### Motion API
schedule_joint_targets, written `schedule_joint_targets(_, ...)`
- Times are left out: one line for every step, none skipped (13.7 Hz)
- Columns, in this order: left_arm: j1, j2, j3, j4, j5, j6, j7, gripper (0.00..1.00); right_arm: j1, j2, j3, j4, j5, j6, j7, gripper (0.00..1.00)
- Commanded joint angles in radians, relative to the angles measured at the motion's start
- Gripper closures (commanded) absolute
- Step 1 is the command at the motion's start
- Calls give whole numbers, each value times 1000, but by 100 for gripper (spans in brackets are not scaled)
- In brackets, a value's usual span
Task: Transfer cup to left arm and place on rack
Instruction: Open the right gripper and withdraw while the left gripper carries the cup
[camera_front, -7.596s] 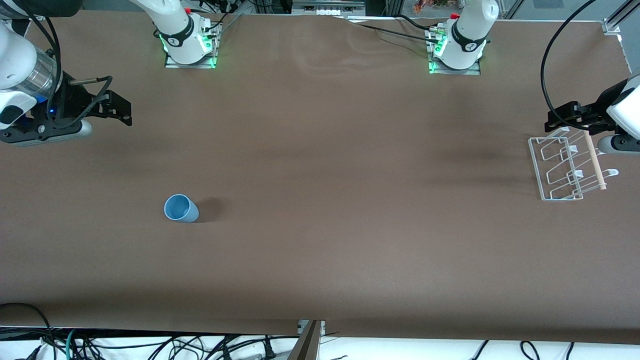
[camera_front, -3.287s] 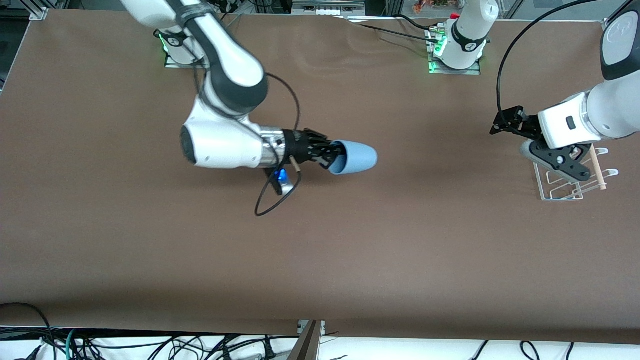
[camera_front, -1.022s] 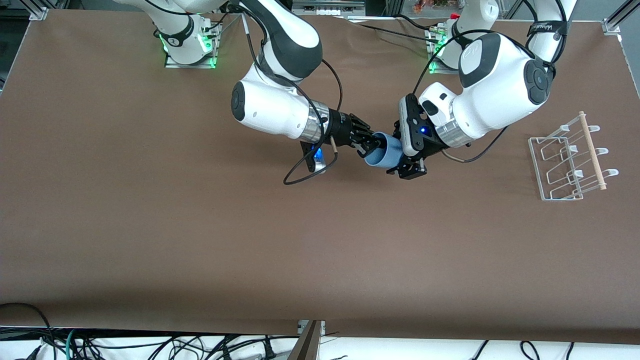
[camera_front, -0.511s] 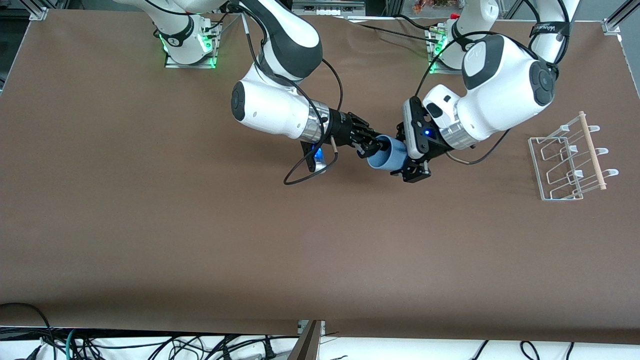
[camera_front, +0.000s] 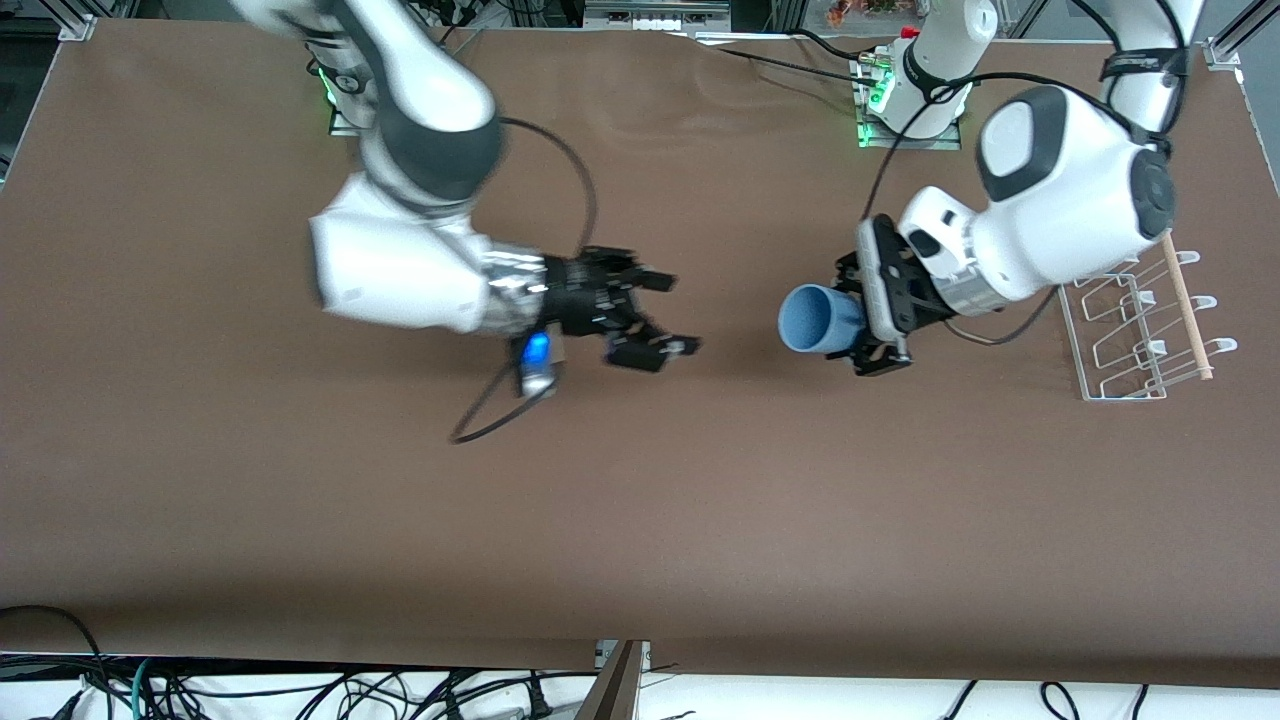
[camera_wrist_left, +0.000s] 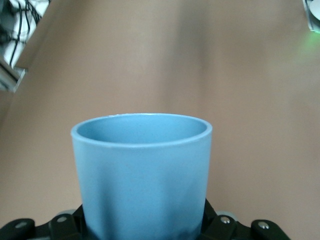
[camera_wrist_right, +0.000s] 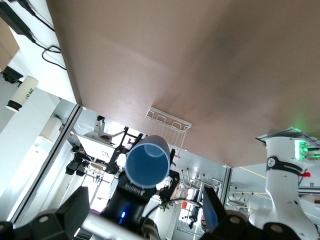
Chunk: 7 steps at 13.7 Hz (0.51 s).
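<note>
Brown desk (camera_front: 640, 520) filling the front view, bare in its nearest stretch. Farther up, toward the middle, right gripper (camera_front: 655, 316) hanging over the desk with fingers spread wide and nothing between them, well apart from the cup; blue light glowing at its wrist. Toward the left arm's end, light-blue cup (camera_front: 818, 319) held in the air on its side, mouth turned toward the right gripper, base clamped in the left gripper (camera_front: 872, 318). Same cup (camera_wrist_left: 142, 172) large in the left wrist view, seated between the black finger mounts, rim at the top and some of the inside showing. Seen again in the right wrist view as a round blue mouth (camera_wrist_right: 148, 161) with the left arm's dark wrist under it. White wire rack (camera_front: 1135, 325) with its thin wooden rod resting on the desk just beside the left arm's wrist, all pegs bare.

Judged progress: handover done, cup now solely in the left gripper. Left to do: carrying the cup over the rack, turning it mouth-down onto a peg, letting go. Main risk likely snagging the rod or nudging the light rack.
</note>
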Motion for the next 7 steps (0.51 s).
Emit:
schedule_joint_targets(45,-15,44,12,99,-93,20,100,-109,-76,13,-8,-18,-190,-10,0)
schedule_joint_targets(45,-15,71,27,195,-123,13,100,-137,-111,0,-18,-22,-270,-37,0)
schedule_joint_targets(46,-15,99,38,283,-177,-6,100,-145,-148,-40,-37,-45,-372,-47,0)
schedule_joint_targets(51,-14,128,60,381,-220,-30,100,-145,-187,-97,-50,-66,-466,-77,0)
schedule_joint_targets(52,-14,136,70,494,-234,-55,100,-145,-217,-137,-63,-73,-535,-111,0)
schedule_joint_targets(52,-14,138,73,621,-234,-85,100,-145,-259,-189,-87,-73,-588,-152,0)
schedule_joint_targets(52,-12,138,85,758,-236,-110,100,-145,-296,-235,-113,-76,-616,-186,0)
